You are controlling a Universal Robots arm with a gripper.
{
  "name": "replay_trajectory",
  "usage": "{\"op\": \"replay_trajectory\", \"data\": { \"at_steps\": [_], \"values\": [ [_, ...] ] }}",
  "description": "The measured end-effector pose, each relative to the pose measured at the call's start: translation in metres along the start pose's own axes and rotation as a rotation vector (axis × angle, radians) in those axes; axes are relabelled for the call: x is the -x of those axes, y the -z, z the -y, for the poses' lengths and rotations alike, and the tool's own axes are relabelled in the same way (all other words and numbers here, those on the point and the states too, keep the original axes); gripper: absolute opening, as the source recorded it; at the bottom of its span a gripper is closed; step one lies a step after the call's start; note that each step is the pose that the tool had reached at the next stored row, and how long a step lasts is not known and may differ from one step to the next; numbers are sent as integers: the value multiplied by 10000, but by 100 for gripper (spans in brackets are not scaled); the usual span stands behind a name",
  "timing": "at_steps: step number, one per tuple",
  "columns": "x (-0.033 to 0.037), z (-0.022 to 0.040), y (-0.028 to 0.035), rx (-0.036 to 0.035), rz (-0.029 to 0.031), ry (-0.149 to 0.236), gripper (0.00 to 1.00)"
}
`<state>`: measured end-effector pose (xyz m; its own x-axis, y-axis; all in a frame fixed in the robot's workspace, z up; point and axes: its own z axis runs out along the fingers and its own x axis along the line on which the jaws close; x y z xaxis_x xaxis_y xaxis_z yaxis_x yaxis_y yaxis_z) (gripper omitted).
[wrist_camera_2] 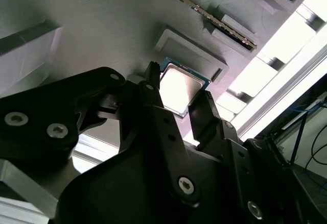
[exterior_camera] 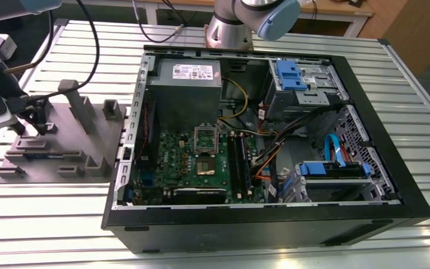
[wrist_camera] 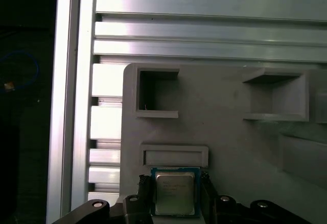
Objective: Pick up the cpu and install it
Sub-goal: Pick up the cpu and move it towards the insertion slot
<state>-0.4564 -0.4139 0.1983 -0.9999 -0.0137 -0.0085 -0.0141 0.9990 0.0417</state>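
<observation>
Grip stage: tool [wrist_camera: 174,184] down on grey moulded plate [wrist_camera: 230,147], exterior view's left of open pc case [exterior_camera: 275,224] on worktop [exterior_camera: 51,216]. Cpu [wrist_camera: 174,193] flat on plate, pinched at two opp. edges betw. fingers [wrist_camera: 145,187]. We judge chip light, stiff, slick-topped, underside fragile: hold edges only, keep level.
</observation>
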Motion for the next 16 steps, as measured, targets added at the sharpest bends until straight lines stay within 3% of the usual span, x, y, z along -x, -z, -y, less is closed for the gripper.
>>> {"op": "replay_trajectory", "data": {
  "at_steps": [16],
  "values": [
    [0,-6,61,0,-1,0,47]
  ]
}}
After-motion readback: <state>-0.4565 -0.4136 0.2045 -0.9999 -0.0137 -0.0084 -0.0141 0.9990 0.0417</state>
